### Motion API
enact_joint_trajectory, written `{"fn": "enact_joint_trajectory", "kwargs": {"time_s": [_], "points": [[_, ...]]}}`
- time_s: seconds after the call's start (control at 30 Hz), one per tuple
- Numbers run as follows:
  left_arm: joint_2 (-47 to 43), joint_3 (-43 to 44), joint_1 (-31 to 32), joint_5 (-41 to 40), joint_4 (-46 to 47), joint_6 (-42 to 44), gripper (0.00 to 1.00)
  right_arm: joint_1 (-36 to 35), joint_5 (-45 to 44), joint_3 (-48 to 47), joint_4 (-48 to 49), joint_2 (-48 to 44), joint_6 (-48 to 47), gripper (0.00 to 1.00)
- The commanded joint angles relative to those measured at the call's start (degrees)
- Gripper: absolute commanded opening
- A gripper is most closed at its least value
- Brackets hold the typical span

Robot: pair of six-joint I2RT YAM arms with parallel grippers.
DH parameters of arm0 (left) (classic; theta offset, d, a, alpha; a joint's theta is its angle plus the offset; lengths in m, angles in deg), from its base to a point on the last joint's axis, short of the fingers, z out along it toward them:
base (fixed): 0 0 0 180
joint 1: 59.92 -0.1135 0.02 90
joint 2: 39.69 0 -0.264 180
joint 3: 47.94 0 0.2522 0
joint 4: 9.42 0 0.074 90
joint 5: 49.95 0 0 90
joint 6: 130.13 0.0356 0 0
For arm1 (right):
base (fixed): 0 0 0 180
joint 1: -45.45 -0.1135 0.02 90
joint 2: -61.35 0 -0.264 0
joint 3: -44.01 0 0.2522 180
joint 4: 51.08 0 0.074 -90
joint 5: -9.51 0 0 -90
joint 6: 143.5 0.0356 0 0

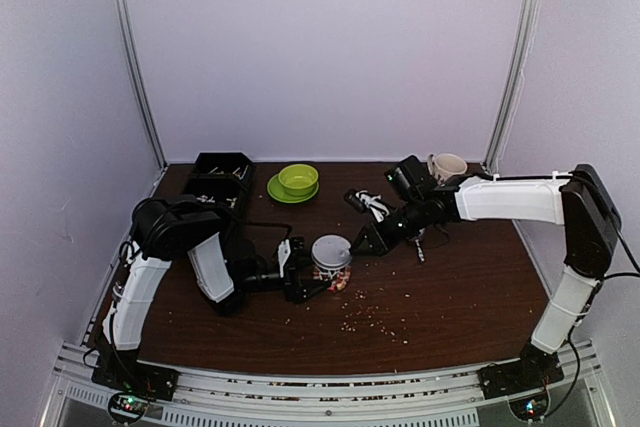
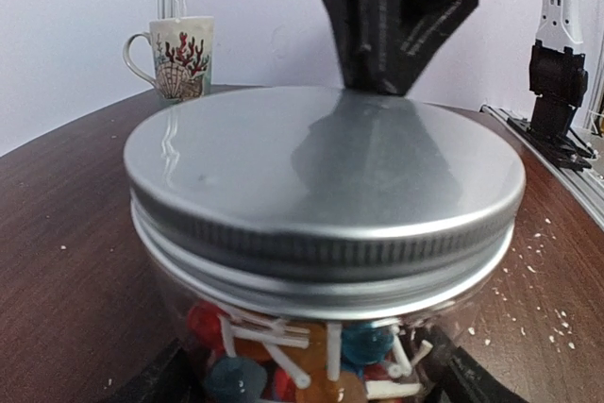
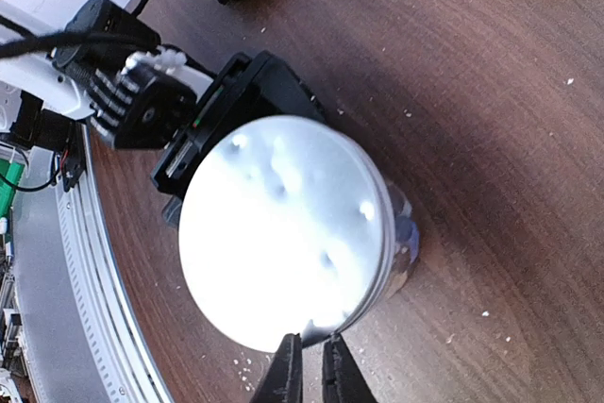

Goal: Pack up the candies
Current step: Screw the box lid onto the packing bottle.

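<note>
At the table's centre, the jar [image 1: 331,263] holds the candies [image 2: 283,365] under its silver lid [image 2: 321,167], so packing seems to be at the closing stage. The left gripper [image 1: 303,278], at the jar's 8 o'clock, is clamped on it. The right gripper [image 3: 307,372], at 2 o'clock, has its jaws together and empty. Tightening next would need them parted across the lid. A black tray [image 1: 220,175] at 11 o'clock holds a few coloured pieces.

Lab test booth: white walls [image 1: 330,47], aluminium posts [image 1: 133,57], wooden table [image 1: 470,287].
</note>
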Motion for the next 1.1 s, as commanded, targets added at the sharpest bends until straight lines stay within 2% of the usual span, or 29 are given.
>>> {"fn": "enact_joint_trajectory", "kwargs": {"time_s": [0.0, 0.1, 0.2, 0.43, 0.57, 0.7, 0.83, 1.07], "points": [[2.4, -0.5, -0.9, -3.2, -0.8, -3.5, 0.75, -3.0, -0.1, 3.3, -2.4, -2.5, 0.3, 0.09], [2.4, -0.3, -0.9, -2.7, -0.8, -3.5, 0.75, -3.2, -1.4, 4.2, -2.8, -4.4, -0.1, 0.11], [2.4, -0.3, -0.9, -2.2, -0.8, -3.6, 0.75, -2.9, -3.2, 3.9, -3.2, -6.6, -1.1, 0.17], [2.5, -0.3, -0.9, -1.4, -0.8, -3.4, 0.75, -0.2, -2.5, -1.7, -1.2, -6.8, 0.3, 0.28], [2.4, -0.3, -0.8, -1.3, -0.8, -3.3, 0.75, 0.2, -3.3, -9.7, -3.7, -1.1, -0.4, 0.35], [2.4, -0.3, -0.8, -1.1, -0.8, -3.3, 0.75, 0.5, -2.6, -17.2, -4.6, 6.0, -0.9, 0.36], [2.3, -0.5, -0.8, -1.0, -0.8, -3.2, 0.75, 0.7, 2.0, -23.8, -5.9, 12.5, -0.4, 0.35], [2.6, -0.2, -0.8, -1.0, -0.8, -3.1, 0.75, 0.7, 6.0, -26.5, -7.7, 17.2, -2.0, 0.35]]}}
